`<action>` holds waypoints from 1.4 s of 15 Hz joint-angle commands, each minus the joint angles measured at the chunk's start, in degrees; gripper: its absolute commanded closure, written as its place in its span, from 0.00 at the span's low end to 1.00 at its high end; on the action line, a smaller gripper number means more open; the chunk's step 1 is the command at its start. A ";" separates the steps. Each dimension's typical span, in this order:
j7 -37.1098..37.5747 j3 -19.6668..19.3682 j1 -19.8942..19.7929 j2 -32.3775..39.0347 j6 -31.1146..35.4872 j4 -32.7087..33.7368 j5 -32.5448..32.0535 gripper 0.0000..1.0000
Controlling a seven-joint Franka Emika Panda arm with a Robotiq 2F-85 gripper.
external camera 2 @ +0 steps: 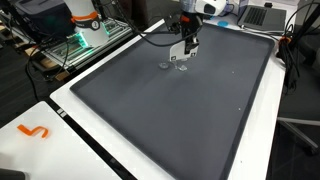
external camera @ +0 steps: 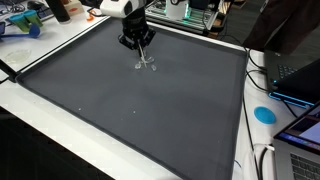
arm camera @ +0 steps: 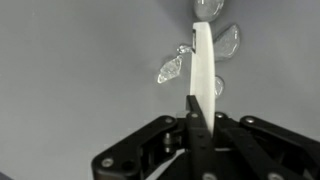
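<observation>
The top end of the narrow flat white strip (arm camera: 203, 70) is plain to see in the wrist view: it lies a little below the picture's top edge, just beneath a clear, glassy piece. Around it lies a cluster of clear, drop-shaped pieces (arm camera: 170, 68). They are see-through, so their outlines blend into the surface beneath, and whether they are joined to the strip or only lie beside it cannot be told. In both exterior views the cluster (external camera: 146, 64) (external camera 2: 181, 68) shows only as a small pale glint under the arm, too small to read in detail.

The gripper (arm camera: 197, 120) has its two black fingers pressed together on the lower end of the strip, pinching it. The strip's bottom end is hidden between them, and the finger bases are cut off by the lower edge of the wrist view. In an exterior view the gripper (external camera: 137, 42) hangs pointing down, just above the cluster.

All this sits toward the far part of a large dark grey mat (external camera: 130, 110), which covers most of a white table (external camera: 40, 130). A round blue disc (external camera: 264, 114) lies on the table beside the mat, and an orange curled piece (external camera 2: 33, 131) lies at a table corner, well apart from the gripper.
</observation>
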 commanded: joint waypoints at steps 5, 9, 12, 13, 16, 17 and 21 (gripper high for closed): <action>14.89 0.55 4.38 -4.22 0.21 -2.03 -2.11 0.99; 26.38 0.29 8.02 -4.02 -0.26 -0.94 -7.60 0.99; 34.78 -0.19 10.58 -3.65 -1.36 0.02 -12.51 0.99; 36.76 -0.13 11.17 -3.48 -1.81 0.39 -13.66 0.99; 43.99 -0.44 13.18 -3.24 -2.62 1.33 -18.17 0.99; 46.38 -0.57 13.73 -3.15 -2.81 1.62 -19.53 0.99; 45.77 0.32 13.20 -2.96 -1.49 1.87 -18.30 0.96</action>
